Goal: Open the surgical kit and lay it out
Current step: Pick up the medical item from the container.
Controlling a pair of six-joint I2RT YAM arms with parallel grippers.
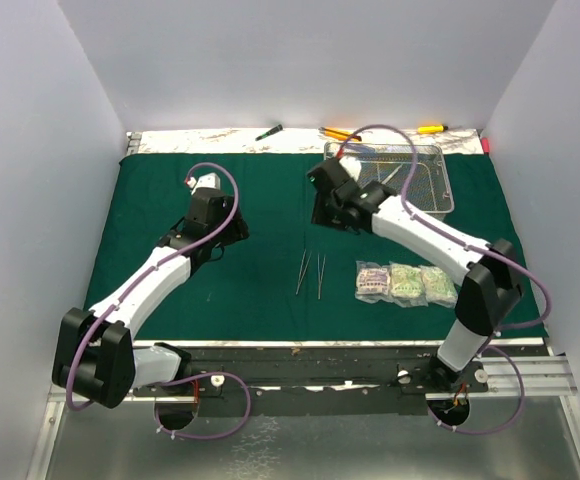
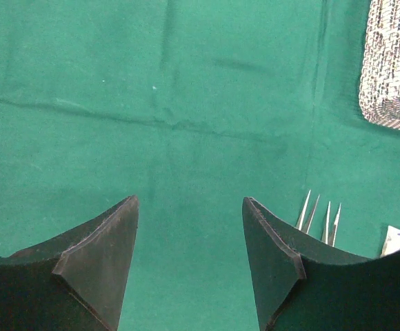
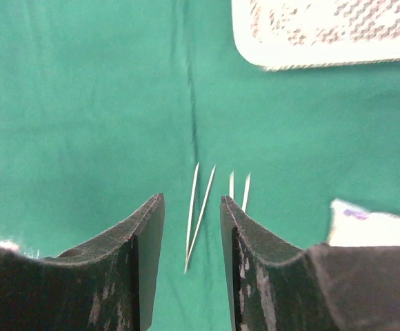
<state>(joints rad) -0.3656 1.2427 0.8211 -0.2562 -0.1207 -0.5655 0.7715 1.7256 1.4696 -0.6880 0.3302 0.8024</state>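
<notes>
Top external view first, says Ana: what lies where?

Ivo: The green cloth [image 1: 260, 300] is spread flat over the table. The wire-mesh tray [image 1: 436, 186] stands on its far right part. Two tweezers [image 1: 310, 274] lie side by side near the middle, and three packets [image 1: 406, 283] lie in a row just to the right of them. The left arm [image 1: 150, 282] reaches over the left half of the cloth, and the right arm [image 1: 425, 232] reaches over the part between tray and tweezers. How the jaws stand, this view does not tell.

Ana: And the left wrist view?

Ivo: The left gripper [image 2: 190, 201] has its jaws wide apart. Nothing is between them, only bare cloth below. Past the right finger the tips of the tweezers show, and a corner of the tray is at the upper right.

Ana: The right wrist view?

Ivo: The right gripper [image 3: 192, 198] has only a narrow gap between its jaws, clearly less than the left one. It clamps nothing. One pair of tweezers is seen through the gap, lying on the cloth, not gripped. The second pair shows just beside the right finger. The tray, blurred, is at the upper right, and one packet is at the right edge.
</notes>
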